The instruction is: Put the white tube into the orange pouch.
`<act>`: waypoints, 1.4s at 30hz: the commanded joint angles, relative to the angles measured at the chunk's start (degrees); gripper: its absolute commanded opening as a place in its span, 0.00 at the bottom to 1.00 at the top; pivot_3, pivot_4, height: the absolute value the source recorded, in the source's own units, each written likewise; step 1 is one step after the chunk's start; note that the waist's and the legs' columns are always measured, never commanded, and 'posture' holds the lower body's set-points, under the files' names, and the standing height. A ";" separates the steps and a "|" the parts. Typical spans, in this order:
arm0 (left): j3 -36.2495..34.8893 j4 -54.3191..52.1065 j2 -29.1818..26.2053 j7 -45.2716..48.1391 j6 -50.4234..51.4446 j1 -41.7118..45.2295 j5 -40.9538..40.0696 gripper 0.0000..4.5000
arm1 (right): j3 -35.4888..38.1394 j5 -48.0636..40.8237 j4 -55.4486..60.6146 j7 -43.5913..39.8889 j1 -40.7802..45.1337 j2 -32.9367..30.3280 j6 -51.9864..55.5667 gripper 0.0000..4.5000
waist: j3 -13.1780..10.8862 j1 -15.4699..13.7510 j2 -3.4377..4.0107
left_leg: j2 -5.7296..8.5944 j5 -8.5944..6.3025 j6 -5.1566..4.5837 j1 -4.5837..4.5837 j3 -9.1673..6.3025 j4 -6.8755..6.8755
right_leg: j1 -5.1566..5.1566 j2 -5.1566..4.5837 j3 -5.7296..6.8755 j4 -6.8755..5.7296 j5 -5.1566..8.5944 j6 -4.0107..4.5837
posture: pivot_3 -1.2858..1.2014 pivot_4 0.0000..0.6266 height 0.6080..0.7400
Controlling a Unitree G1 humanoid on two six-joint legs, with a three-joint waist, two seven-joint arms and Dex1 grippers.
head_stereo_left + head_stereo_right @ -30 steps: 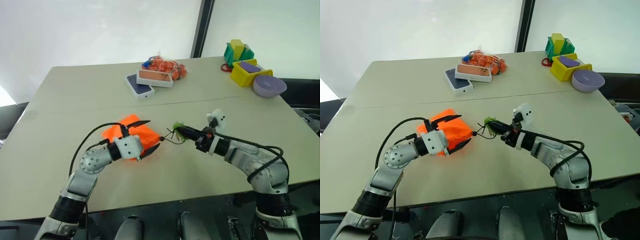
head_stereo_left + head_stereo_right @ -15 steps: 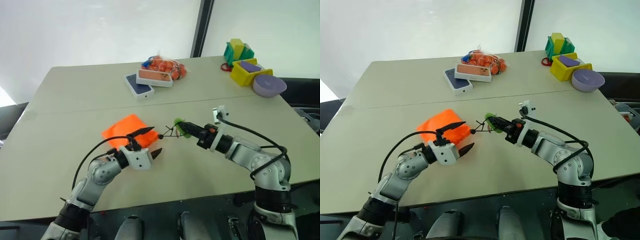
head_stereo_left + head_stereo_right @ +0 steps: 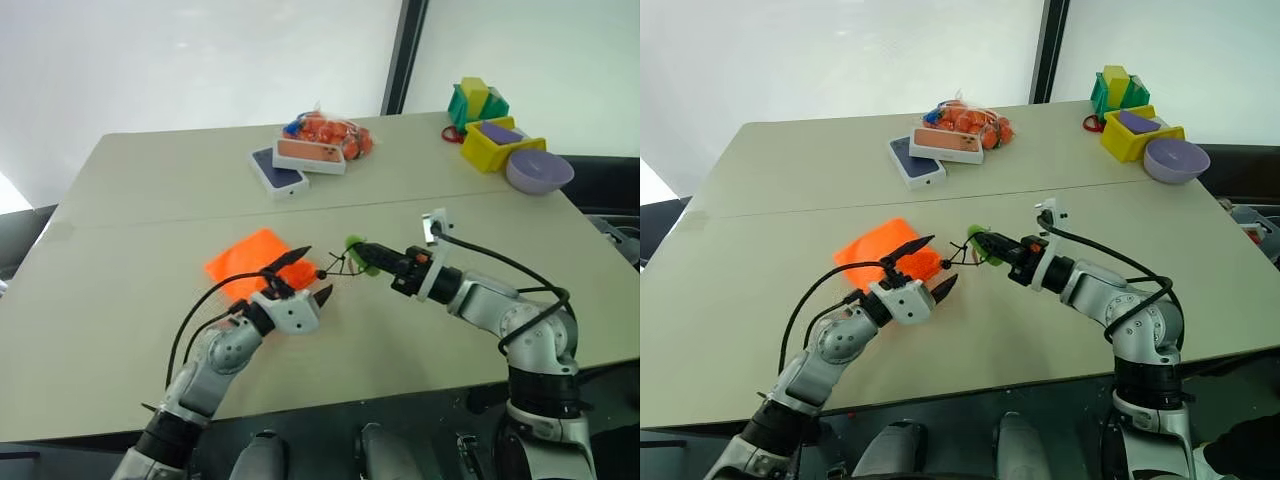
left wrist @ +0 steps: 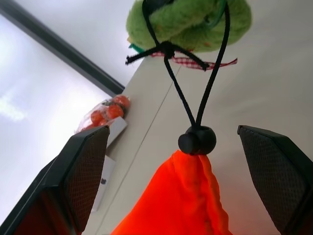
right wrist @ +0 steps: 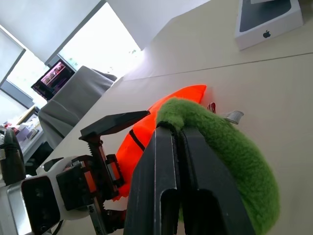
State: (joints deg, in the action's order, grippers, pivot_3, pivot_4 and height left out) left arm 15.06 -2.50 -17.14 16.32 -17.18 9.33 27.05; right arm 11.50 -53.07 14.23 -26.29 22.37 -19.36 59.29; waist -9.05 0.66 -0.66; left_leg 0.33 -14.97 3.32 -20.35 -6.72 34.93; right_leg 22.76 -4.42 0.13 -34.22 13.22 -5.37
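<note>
Orange pouch [image 3: 252, 262] is lying on the desk [image 3: 120, 300] with its neck end pulled up by the cord, a bit toward my left of the middle and closer to the near edge than the far one. My left claw [image 3: 305, 275] sits right at the pouch's near right end with its fingers spread wide on either side of the gathered neck, not gripping anything. From the left wrist cam the black cord lock [image 4: 196, 140] sits dead centre between the two fingers.

Right claw [image 3: 362, 256] is clamped shut on the fuzzy lime-green loop [image 3: 983, 243] at the end of the black drawstring [image 4: 188, 100], holding it just off the pouch's right end, so the cord runs from the pouch mouth across to that claw. The two claws are close together, nearly nose to nose.

Can't make out the white tube anywhere from what I've got.

Far side of the desk: a mesh bag of orange fruits [image 3: 330, 130] with two phone boxes [image 3: 295, 163] just in front of it. Far right corner has a yellow bin [image 3: 495, 145], green blocks [image 3: 478, 103] and a lavender bowl [image 3: 539, 172].
</note>
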 commanded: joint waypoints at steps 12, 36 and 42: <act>2.22 2.83 1.95 -4.19 -1.50 1.72 -0.29 0.60 | -0.85 -0.64 1.05 -0.41 1.46 0.16 -1.85 0.00 | 0.01 0.00 0.02 | 0.00 -0.03 -0.05 -0.01 0.00 0.00 | 0.00 0.00 0.01 0.02 0.01 0.00 | 0.52 0.24 1.00; 1.70 5.07 2.01 -8.60 -3.13 3.53 0.44 0.29 | -1.67 0.10 0.37 -0.56 1.64 -0.03 -3.72 0.00 | 0.01 -0.01 0.02 | 0.00 -0.05 -0.07 -0.02 0.00 -0.05 | 0.02 0.00 0.01 0.07 0.01 -0.02 | 0.52 0.24 1.00; 1.04 3.67 1.54 -9.82 -5.20 2.03 -0.43 0.29 | -1.08 -0.36 -0.09 -0.07 1.49 0.35 -3.82 0.00 | 0.00 0.00 0.02 | 0.00 -0.05 -0.07 -0.02 0.00 -0.06 | 0.02 0.00 0.01 0.08 0.01 -0.02 | 0.52 0.24 1.00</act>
State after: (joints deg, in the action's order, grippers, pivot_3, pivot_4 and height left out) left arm 17.02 3.49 -15.43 7.24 -21.00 11.57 27.69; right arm 9.46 -52.57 13.26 -26.27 22.80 -19.20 56.52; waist -9.05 0.66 -0.64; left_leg 0.33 -15.02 3.25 -20.37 -6.72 34.85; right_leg 22.79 -4.42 0.14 -34.14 13.23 -5.39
